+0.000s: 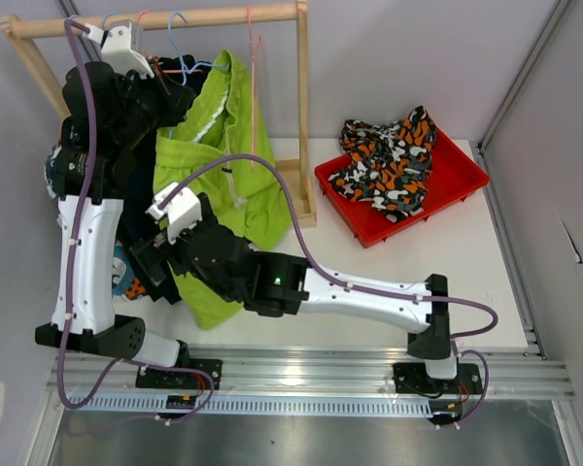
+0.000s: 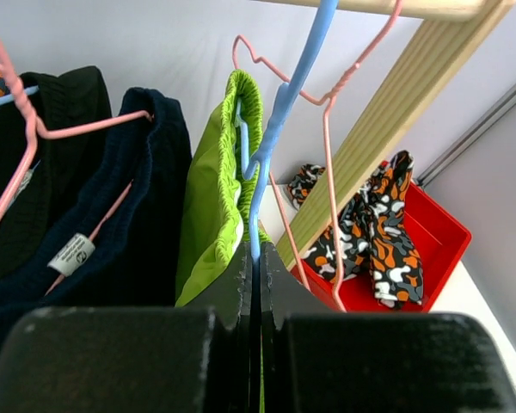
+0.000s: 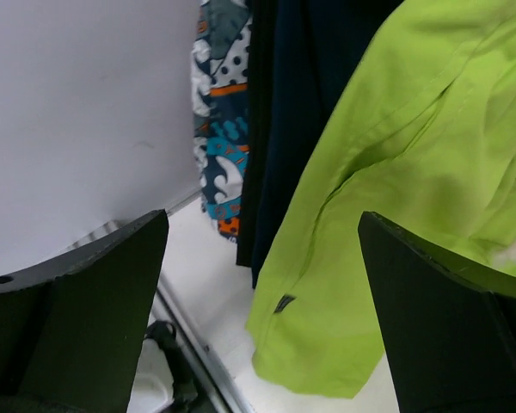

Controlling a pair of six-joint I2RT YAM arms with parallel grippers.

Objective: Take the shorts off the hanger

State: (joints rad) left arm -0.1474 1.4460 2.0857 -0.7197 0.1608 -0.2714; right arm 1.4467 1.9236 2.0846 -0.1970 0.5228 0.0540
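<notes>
Top view: lime green shorts [image 1: 223,184] hang on the blue hanger [image 2: 284,112] from the wooden rack [image 1: 303,107]; long axis 12-to-6, waistband at 12, hem pointing to 6; left gripper [image 2: 256,288] clamped on the hanger wire; right gripper [image 3: 262,241] spread wide, empty, by the left edge of the green; navy shorts [image 2: 146,198] at 9 of the green; camouflage shorts [image 1: 389,160] in the red tray [image 1: 462,170] at 2.

Lime green shorts [image 1: 223,165], blue hanger [image 2: 281,99], orange-black-white camouflage shorts [image 1: 389,165]
</notes>
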